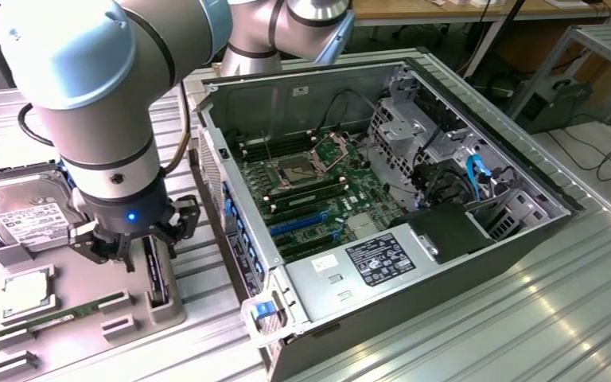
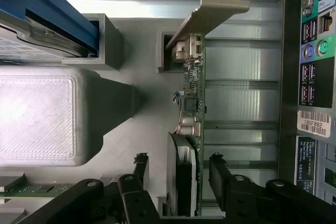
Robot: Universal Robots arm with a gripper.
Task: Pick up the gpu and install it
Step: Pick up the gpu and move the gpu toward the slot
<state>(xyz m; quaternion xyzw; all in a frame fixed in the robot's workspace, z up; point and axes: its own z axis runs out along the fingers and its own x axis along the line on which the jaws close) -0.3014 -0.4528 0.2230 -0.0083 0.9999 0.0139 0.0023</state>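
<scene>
1. Jaw state: my jaws are spread wide and grip nothing. They straddle the gpu (image 2: 191, 103), one jaw off each face, with a gap on both sides.
2. Position of the gpu: it stands on edge in a slot of the grey holder tray (image 1: 83, 278), with its silver end bracket (image 2: 215, 3) at the far end from my jaws.
3. Clearances in the exterior view:
   - The open computer case (image 1: 391, 199) lies at 3 o'clock from my jaws. A strip of ribbed bench (image 1: 204, 318) separates the tray edge from the case wall.
   - The hard drive (image 1: 19, 211) sits at 10 o'clock.
   - The memory stick (image 1: 67, 312) sits at 7 o'clock.
4. The motherboard expansion slots (image 1: 300, 227) are exposed.
</scene>
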